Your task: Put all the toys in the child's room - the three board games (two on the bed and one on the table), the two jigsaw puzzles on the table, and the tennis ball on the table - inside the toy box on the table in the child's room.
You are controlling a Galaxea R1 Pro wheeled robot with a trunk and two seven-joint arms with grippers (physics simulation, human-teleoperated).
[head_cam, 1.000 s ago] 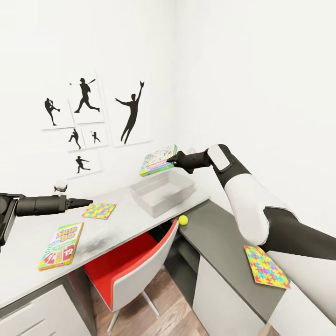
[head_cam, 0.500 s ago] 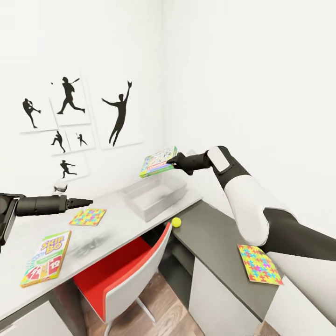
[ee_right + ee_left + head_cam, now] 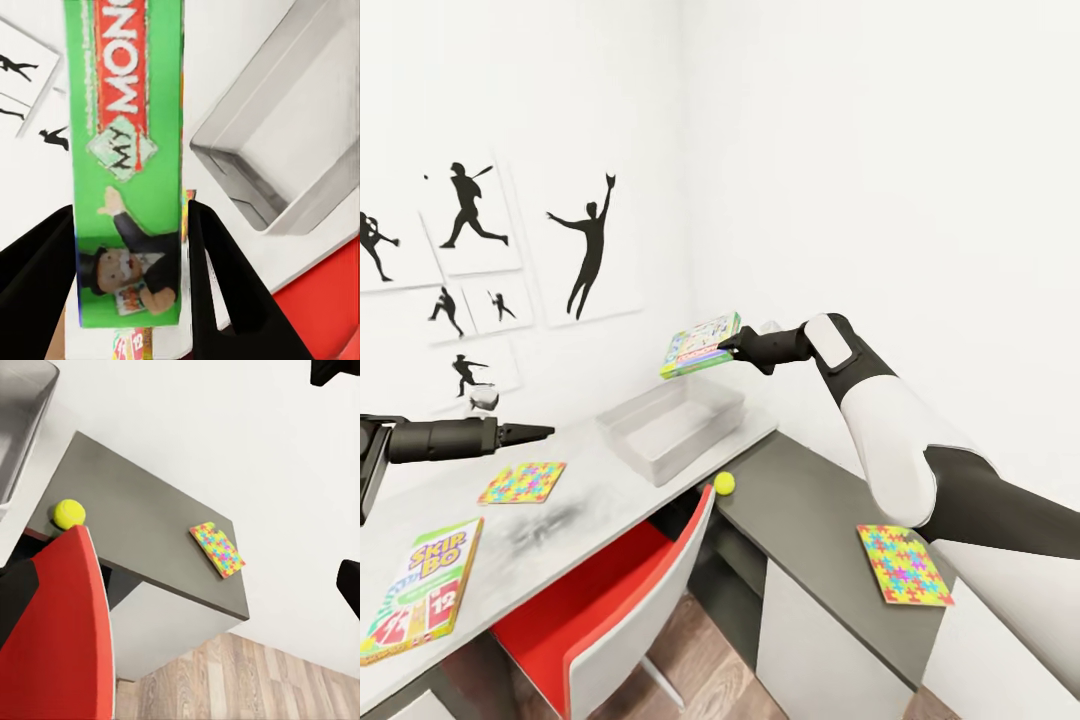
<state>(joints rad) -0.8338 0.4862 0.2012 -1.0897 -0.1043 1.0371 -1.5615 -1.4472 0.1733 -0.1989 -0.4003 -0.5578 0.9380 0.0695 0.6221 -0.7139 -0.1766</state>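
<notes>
Nearest, the SKIP-BO box lies flat on the pale table, below and short of the left fingers, which are spread wide open, hold nothing and hover over the top, probably parked while the other arm works. One jigsaw puzzle lies just beneath those tips; the second puzzle rests on the dark cabinet, well below and nearer than the right fingers. The tennis ball sits at the corner join, below them. The right fingers clamp the green-edged board game by one end, held level in the air above the far rim of the toy box, apparently to lower it inside. Count: two board games, two puzzles, one ball, one toy box, apparently empty
</notes>
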